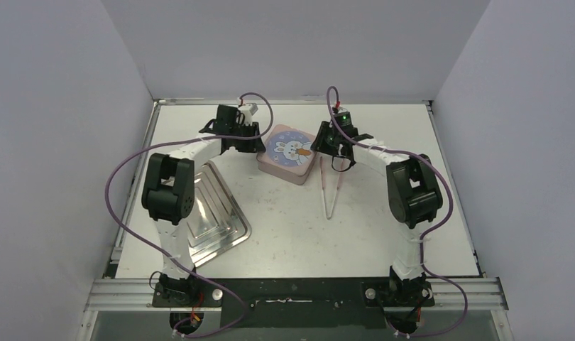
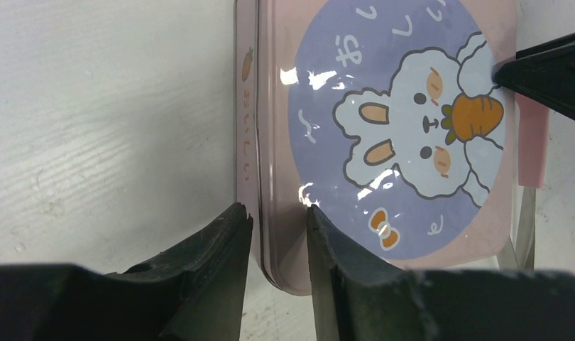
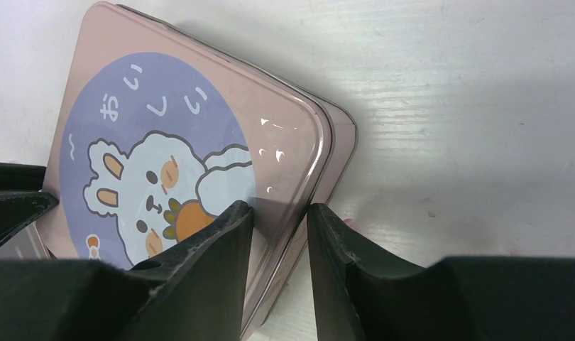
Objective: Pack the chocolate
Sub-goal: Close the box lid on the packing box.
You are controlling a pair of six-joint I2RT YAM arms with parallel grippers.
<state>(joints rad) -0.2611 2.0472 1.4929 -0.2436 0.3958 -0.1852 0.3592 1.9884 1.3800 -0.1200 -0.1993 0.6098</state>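
Observation:
The chocolate is hidden. A pink square tin sits at the middle back of the table with its rabbit-picture lid on top. My left gripper is at the tin's left edge. In the left wrist view, that gripper has its jaws apart astride the rim, one fingertip over the lid and the other outside the wall with a sliver of table showing. My right gripper is at the opposite edge of the tin. There too the gripper straddles the rim with jaws apart, and nothing is clamped.
A silver stepped metal tray lies at the left, partly under the left arm. Pink-handled tweezers lie on the table just right of the tin, under the right wrist. White walls close in the back and both sides.

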